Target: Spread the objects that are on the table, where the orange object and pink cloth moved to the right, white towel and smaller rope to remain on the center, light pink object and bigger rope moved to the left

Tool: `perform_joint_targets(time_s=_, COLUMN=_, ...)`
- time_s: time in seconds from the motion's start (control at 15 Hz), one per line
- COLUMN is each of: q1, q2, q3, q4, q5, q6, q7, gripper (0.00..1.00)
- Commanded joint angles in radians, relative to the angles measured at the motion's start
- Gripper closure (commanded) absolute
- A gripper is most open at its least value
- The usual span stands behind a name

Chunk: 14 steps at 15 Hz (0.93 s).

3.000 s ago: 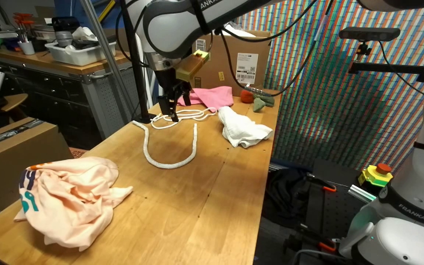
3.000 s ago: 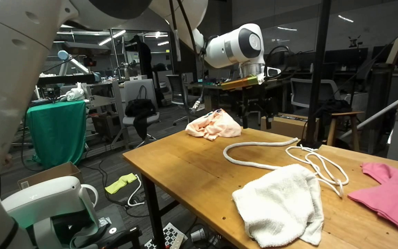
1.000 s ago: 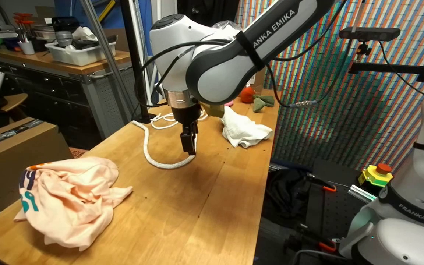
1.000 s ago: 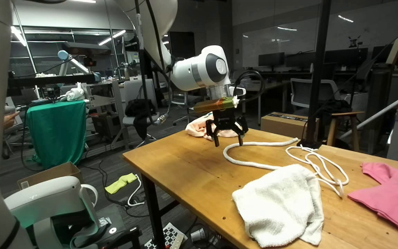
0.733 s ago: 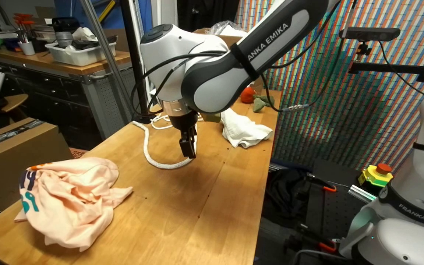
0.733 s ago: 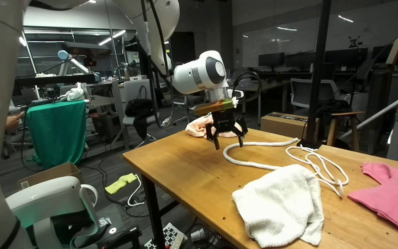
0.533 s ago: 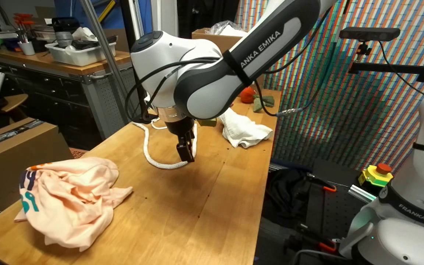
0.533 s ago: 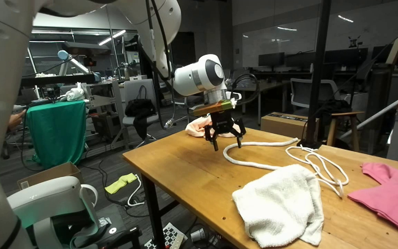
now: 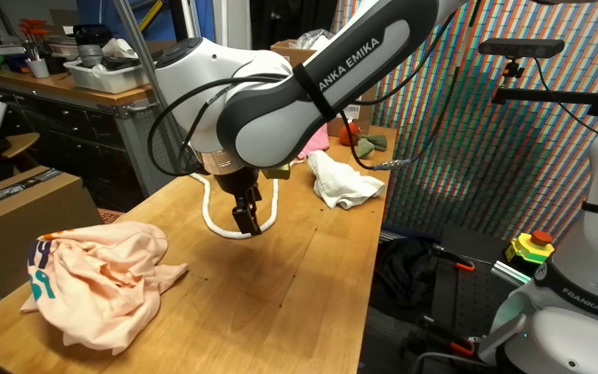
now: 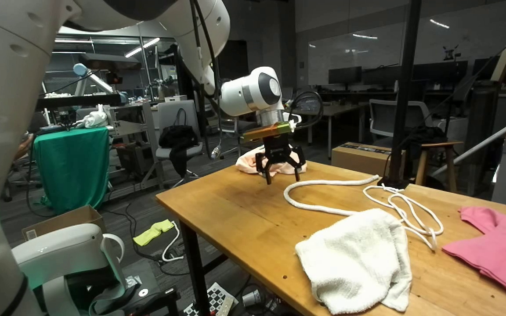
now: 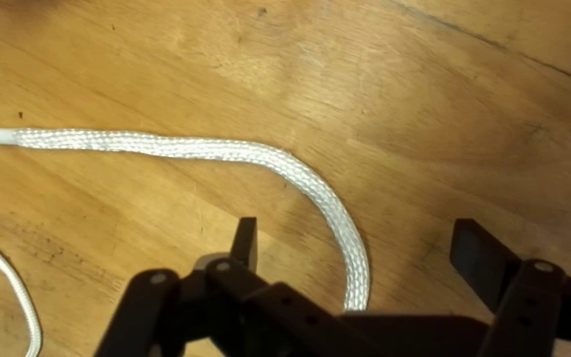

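Wrist view puts your end effector (image 11: 355, 225) wide apart and holding nothing, its fingers (image 11: 246, 243) astride the bend of the bigger rope (image 11: 265, 154). From there the rope runs to a free end between nine and ten o'clock, and toward six, where the end effector hides it. In an exterior view the fingers look to hang above the tabletop (image 10: 235, 210), though the gap is hard to judge.

Your step seems to be taking this bend: keep it midway, come straight down until the fingers just meet the tabletop, then close fully, as a shallow pinch could slip. Lift gently and check that both legs follow. By the task, your way likely lies toward eight o'clock in an exterior view, where the light pink object (image 9: 107, 285) rests; lay the rope beside it, not over it.

Don't let a trailing end drag the smaller rope (image 11: 32, 317), between eight and nine in the wrist view. Farther out, in an exterior view, the white towel (image 9: 341, 182) lies toward two o'clock, the pink cloth (image 9: 320, 141) and orange object (image 9: 355, 131) between one and two.
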<state>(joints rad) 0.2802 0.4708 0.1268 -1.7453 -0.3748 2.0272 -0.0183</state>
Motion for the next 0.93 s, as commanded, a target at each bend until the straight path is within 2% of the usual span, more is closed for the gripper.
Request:
perform_joint_targets(time_s=0.0, q1=-0.029, q2=0.020, q3=0.025, q4=0.068, q5=0.087, q6=-0.050, q7=-0.089, gripper=0.00)
perform_joint_targets(time_s=0.27, q1=-0.057, q2=0.029, q3=0.038, q4=0.085, q5=0.170, q6=-0.071, q7=-0.190, gripper=0.00)
perform_joint_targets(time_s=0.47, q1=-0.069, q2=0.041, q3=0.038, q4=0.086, q5=0.189, q6=-0.060, q7=-0.243, gripper=0.00)
perform_joint_targets(time_s=0.87, q1=-0.065, q2=0.061, q3=0.029, q4=0.058, q5=0.170, q6=-0.008, q7=-0.229, gripper=0.00)
